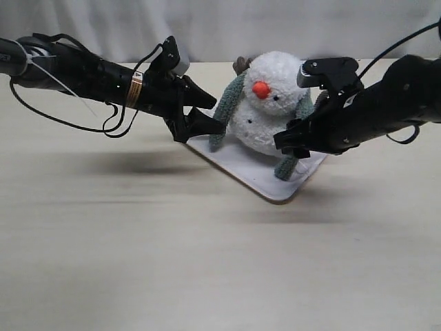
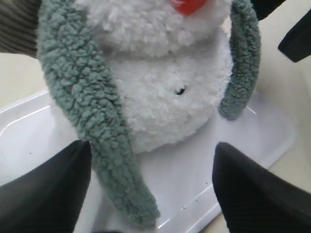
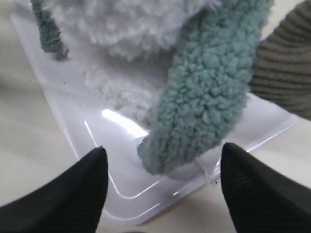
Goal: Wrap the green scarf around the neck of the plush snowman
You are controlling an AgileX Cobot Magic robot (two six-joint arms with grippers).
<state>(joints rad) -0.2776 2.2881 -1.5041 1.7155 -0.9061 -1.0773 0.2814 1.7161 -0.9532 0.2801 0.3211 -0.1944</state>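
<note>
The plush snowman (image 1: 269,103) sits upright on a white tray (image 1: 241,169), orange nose facing forward. The green scarf (image 1: 226,109) is draped behind its neck, one end hanging down each side (image 1: 286,165). My left gripper (image 1: 207,114) hovers open beside the scarf's left end (image 2: 104,131), which hangs between its fingers (image 2: 48,194) without being held. My right gripper (image 1: 289,141) is open too, at the scarf's right end (image 3: 204,107), whose tip rests on the tray (image 3: 73,121) between the spread fingers (image 3: 63,194). The snowman's body (image 2: 165,92) fills the left wrist view.
The tray lies on a pale wooden table (image 1: 138,262) with a white curtain (image 1: 220,27) behind. A brown corduroy arm (image 3: 284,73) of the snowman sticks out beside the right scarf end. Black cables (image 1: 103,124) hang from the left arm.
</note>
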